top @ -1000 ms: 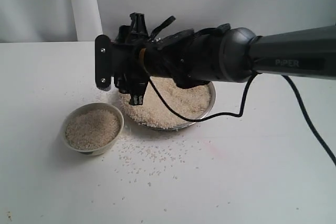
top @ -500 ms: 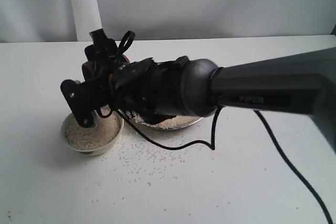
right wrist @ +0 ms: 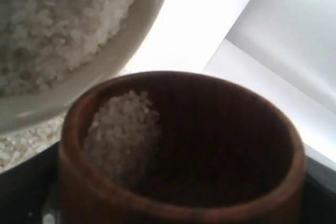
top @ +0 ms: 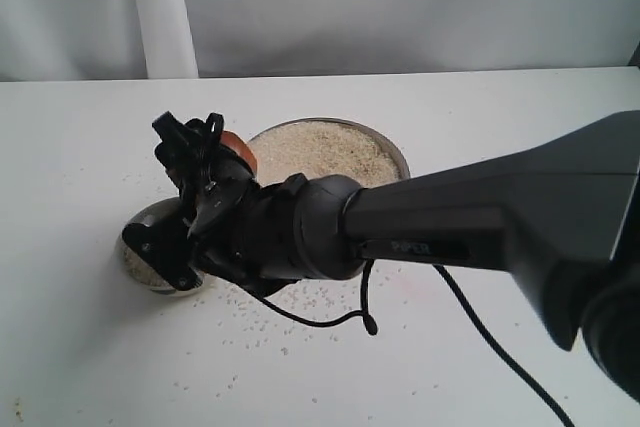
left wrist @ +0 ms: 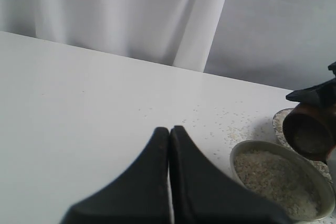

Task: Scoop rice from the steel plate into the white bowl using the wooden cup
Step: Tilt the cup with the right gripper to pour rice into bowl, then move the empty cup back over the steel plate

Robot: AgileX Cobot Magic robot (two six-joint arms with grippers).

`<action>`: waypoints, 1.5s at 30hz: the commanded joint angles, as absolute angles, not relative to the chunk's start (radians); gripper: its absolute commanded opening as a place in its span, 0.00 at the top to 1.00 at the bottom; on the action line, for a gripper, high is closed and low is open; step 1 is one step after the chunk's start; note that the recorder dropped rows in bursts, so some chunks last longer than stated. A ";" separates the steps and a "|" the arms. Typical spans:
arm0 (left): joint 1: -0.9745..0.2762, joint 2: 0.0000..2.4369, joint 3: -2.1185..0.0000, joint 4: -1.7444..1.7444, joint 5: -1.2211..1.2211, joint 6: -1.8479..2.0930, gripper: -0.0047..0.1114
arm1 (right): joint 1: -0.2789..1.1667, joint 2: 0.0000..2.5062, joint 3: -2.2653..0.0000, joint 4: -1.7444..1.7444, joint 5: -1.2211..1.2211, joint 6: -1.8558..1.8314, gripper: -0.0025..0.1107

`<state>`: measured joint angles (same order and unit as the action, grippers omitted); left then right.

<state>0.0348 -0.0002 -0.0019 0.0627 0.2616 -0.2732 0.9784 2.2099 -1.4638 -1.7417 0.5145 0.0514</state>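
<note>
My right gripper (top: 222,165) reaches across to the left and is shut on the wooden cup (top: 238,148), held over the white bowl (top: 152,213). The right wrist view shows the wooden cup (right wrist: 178,145) close up, tilted, with a small heap of rice (right wrist: 123,137) on one side of its dark inside, next to the rice-filled white bowl (right wrist: 105,61). The steel plate (top: 398,155) holds a bed of rice (top: 320,147). My left gripper (left wrist: 169,129) is shut and empty over bare table, apart from the bowl (left wrist: 283,182) and cup (left wrist: 308,132).
Loose grains (top: 300,299) lie scattered on the white table in front of the bowl and plate. The right arm's black cable (top: 480,332) trails across the table. A white curtain (top: 300,7) backs the table's far edge.
The right arm has swung left and down from above the steel plate to over the white bowl, carrying the cup. The plate's rice now shows uncovered and the bowl is mostly hidden.
</note>
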 commanded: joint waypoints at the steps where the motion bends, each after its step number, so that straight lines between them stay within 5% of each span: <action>1: 0.030 0.000 0.000 0.061 0.259 -0.276 0.96 | 1.003 2.195 -1.468 -1.744 0.599 -0.053 0.98; 32: 0.030 0.000 0.000 0.061 0.259 -0.276 0.96 | 1.083 2.174 -1.567 -1.627 0.731 -0.284 0.98; 45: 0.030 0.000 0.000 0.061 0.259 -0.276 0.96 | 0.825 1.898 -1.567 -0.623 0.599 -0.551 0.98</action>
<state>0.0348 -0.0002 -0.0019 0.0627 0.2616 -0.2732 0.8884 1.9462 -1.5629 -0.8609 0.5997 -0.4456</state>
